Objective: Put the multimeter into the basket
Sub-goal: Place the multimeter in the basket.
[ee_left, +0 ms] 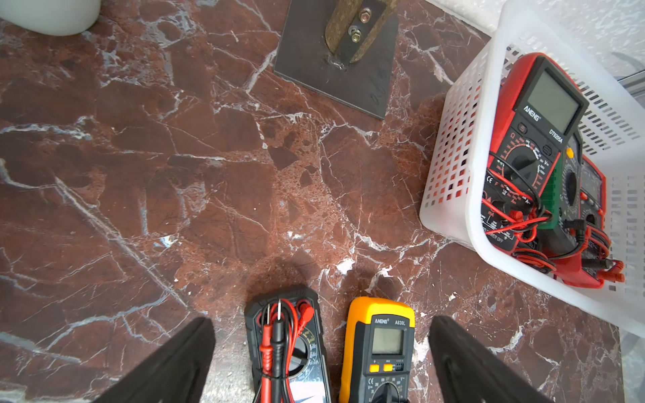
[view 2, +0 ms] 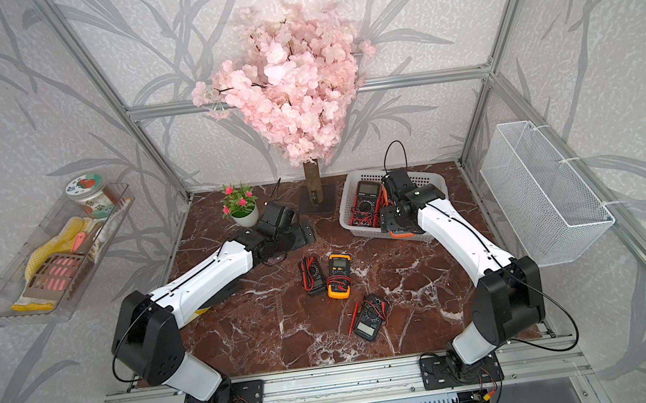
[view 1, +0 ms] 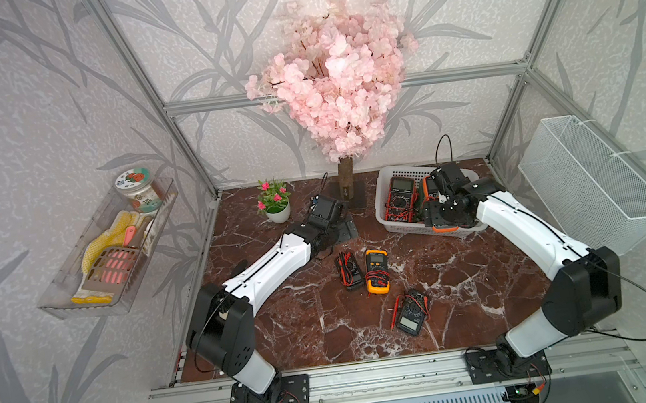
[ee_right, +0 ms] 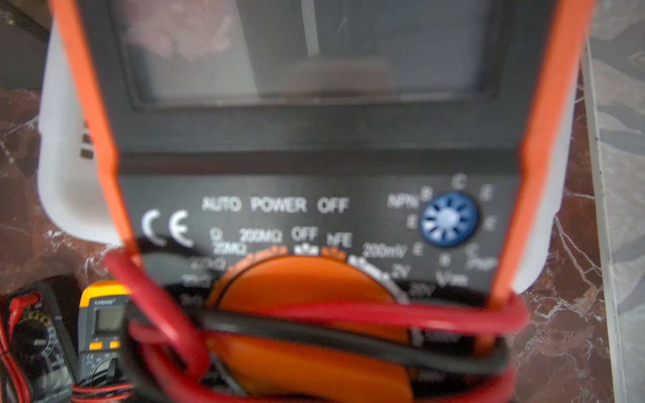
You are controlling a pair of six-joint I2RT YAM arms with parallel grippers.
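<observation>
1 basket, back-right corner of worktop: 3 meters inside, 3 loose meters mid-worktop. R gripper, partway open, clamps orange multimeter over basket's front rim. L gripper wide open, empty.

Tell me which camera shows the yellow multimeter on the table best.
Both top views: the yellow multimeter lies whole, leads wrapped round its lower half. The left wrist view is closer and sharper, label readable, but cuts off its lower end. The right wrist view shows it blurred, partly hidden.
</observation>
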